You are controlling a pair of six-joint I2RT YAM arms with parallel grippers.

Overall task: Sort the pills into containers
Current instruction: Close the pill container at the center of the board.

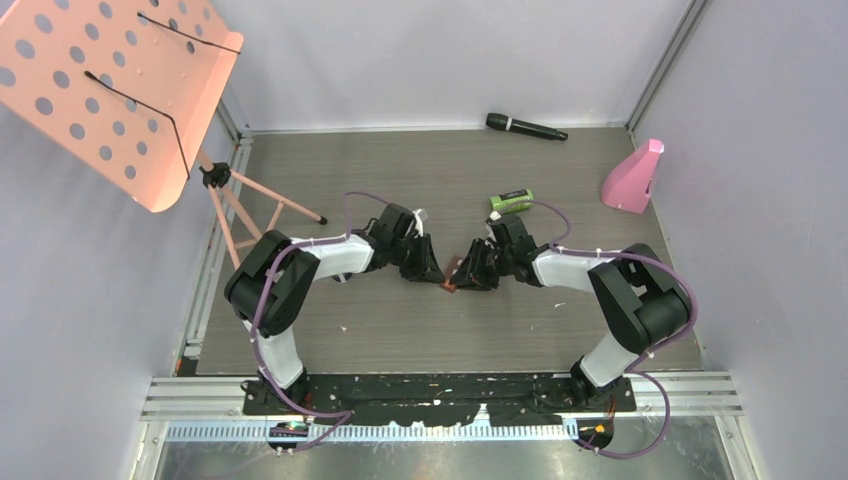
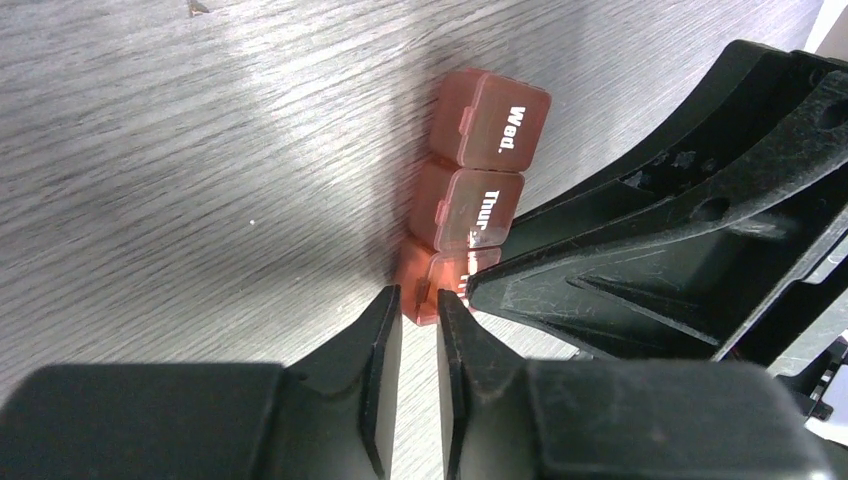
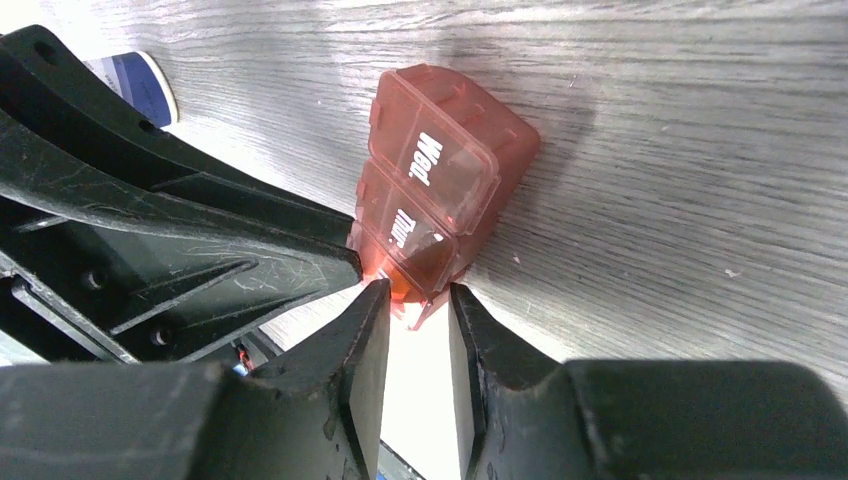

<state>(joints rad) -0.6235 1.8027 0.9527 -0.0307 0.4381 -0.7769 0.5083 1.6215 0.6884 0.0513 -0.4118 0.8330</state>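
Where I reach in from both sides, the brown pill case rests on the middle of the table.
My left gripper has its fingers almost together, with a thin lip of the case's end in the slit; I cannot tell if they bite. The Wed. and Thur. lids show beyond. My right gripper is at that same end, still part open. Behind it lies the green bottle.
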